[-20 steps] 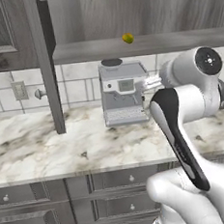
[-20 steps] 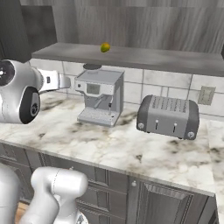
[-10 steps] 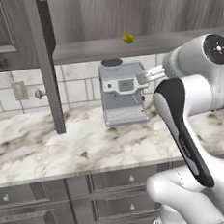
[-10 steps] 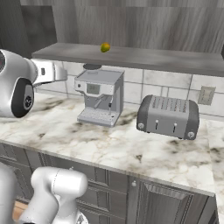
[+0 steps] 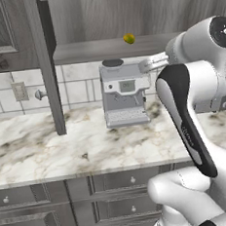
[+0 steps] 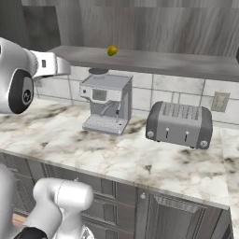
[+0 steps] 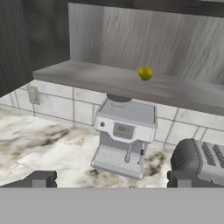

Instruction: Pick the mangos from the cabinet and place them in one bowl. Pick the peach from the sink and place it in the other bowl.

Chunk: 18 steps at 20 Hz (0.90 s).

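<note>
I've got the hand point(image 7: 109, 179) spread wide with nothing in it, looking up toward the cabinet point(image 7: 144, 39). One mango point(image 7: 145, 73), the yellow-green one, sits on the shelf point(image 7: 87, 76) above and ahead of the hand, a little to its right, well out of reach for now. I can't make out the second mango, the bowls or the sink from here.

The worry is that the mango sits about midway back on the shelf and could roll if touched. If I come in too low I'd clip the shelf lip; too fast and a fingertip nudges the fruit deeper in or off the edge onto the table point(image 5: 50, 150).

The coffee machine point(image 7: 124, 138) stands straight below the mango, right under my line of approach, so I'll want to rise before reaching in. The toaster point(image 6: 179, 123) sits off to the hand's right. The open cabinet door point(image 5: 47, 67) hangs well to the left, clear of the path.
</note>
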Tool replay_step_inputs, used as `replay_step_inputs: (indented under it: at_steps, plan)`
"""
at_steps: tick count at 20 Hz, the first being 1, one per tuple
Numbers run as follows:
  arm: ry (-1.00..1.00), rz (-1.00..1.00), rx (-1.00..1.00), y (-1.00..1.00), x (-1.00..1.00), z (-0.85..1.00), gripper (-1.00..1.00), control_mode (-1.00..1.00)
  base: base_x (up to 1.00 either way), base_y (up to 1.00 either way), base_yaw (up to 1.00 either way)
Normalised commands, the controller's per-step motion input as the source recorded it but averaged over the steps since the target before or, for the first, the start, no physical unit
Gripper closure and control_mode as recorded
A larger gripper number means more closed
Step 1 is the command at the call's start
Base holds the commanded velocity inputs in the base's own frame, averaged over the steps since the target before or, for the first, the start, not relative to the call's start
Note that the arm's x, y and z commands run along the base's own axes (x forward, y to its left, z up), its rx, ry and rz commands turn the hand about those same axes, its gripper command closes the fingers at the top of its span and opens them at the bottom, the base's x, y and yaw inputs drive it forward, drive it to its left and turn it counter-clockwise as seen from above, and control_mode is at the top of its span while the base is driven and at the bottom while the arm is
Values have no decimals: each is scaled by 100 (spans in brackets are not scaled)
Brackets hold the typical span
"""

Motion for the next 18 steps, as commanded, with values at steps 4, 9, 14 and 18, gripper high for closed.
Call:
replay_step_inputs:
  at_steps: [4, 9, 14, 18]
  plan:
    - [0, 0, 3, -7, 19, 0, -100, -100, 0, 0, 0]
    - [2, 0, 1, -5, 19, 0, -100, -100, 0, 0, 0]
    - [1, 0, 0, 0, 17, 0, -100, -100, 0, 0, 0]
    - [0, 0, 0, -1, 31, 0, -100, -100, 0, 0, 0]
